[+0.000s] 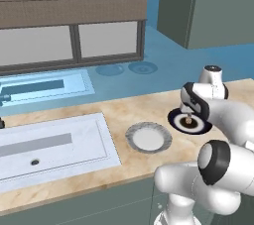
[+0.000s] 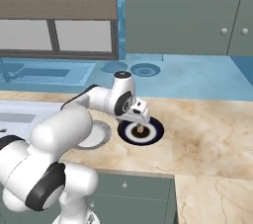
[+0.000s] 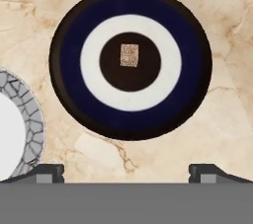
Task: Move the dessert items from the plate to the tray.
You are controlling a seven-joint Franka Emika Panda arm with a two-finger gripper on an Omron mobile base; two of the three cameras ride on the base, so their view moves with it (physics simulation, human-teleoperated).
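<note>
While I read the counter from left to right, the white sink (image 1: 54, 144) comes first. Next is the grey-rimmed plate (image 1: 148, 138), whose white centre looks bare to me. At about 2 o'clock from it is a dark ringed plate (image 1: 174, 118), close beside it but not touching.

In the hand view, one small tan speckled dessert piece (image 3: 129, 55) lies in the black centre of that ringed plate. The grey-rimmed plate just cuts in at 9 o'clock.

I judge the step in hand to be the approach to the first pick, with nothing grasped yet. The gripper (image 3: 127, 171) hangs above the ringed plate with its jaws spread wide and nothing between them. The piece sits at 12 o'clock from it, ahead of the fingertips (image 3: 49, 171) and not between them.

The next move calls for me to nudge forward until the piece is centred between the jaws. Then I drop straight down and close gently, because the piece is tiny and could slip out. The carry to the tray comes after that.

The arm (image 2: 99, 100) reaches out over the marble counter (image 3: 222, 134) with its elbow bent and the hand pointing almost straight down.
</note>
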